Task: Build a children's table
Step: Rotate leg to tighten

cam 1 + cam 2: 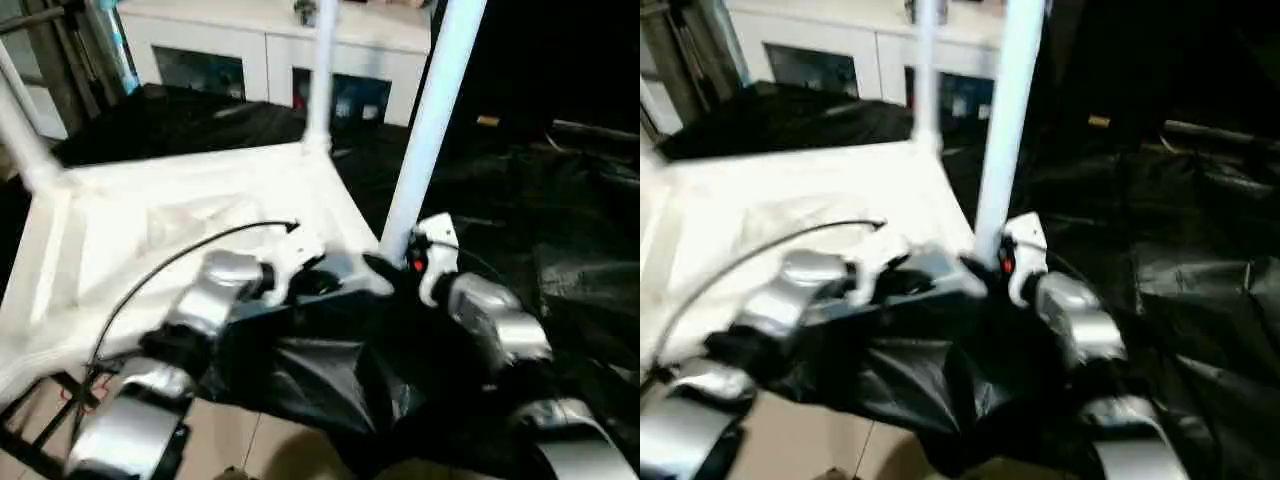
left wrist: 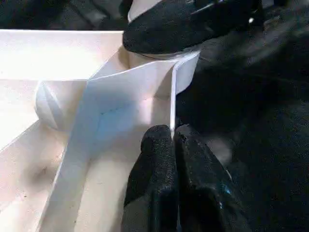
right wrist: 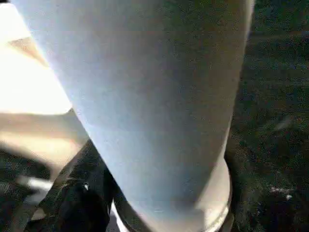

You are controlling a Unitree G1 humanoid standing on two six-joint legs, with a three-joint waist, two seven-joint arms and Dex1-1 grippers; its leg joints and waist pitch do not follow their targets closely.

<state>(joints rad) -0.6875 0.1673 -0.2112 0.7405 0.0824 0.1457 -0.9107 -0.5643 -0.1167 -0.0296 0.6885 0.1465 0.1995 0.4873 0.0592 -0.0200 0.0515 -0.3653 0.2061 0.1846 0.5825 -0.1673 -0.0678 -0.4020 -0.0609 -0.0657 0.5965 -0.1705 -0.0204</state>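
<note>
The white tabletop (image 1: 180, 200) lies upside down with its ribbed underside up. Three white legs stand in its corner sockets: one at the far corner (image 1: 322, 70), one at the left (image 1: 20, 140) and a thick one at the near right corner (image 1: 430, 120). My left gripper (image 2: 174, 140) is shut on the thin rim wall of the tabletop (image 2: 120, 96), close to that near right socket. My right gripper (image 1: 400, 265) is closed around the base of the near right leg (image 3: 159, 96). One of its black fingers (image 2: 178, 24) lies against the leg just above the socket.
A white cabinet with glass doors (image 1: 270, 50) stands behind the tabletop. Crumpled black sheeting (image 1: 520, 220) covers the ground to the right and under my arms. A black cable (image 1: 170, 265) arcs over the tabletop to my left wrist. A dark metal frame (image 1: 30, 440) lies at the near left.
</note>
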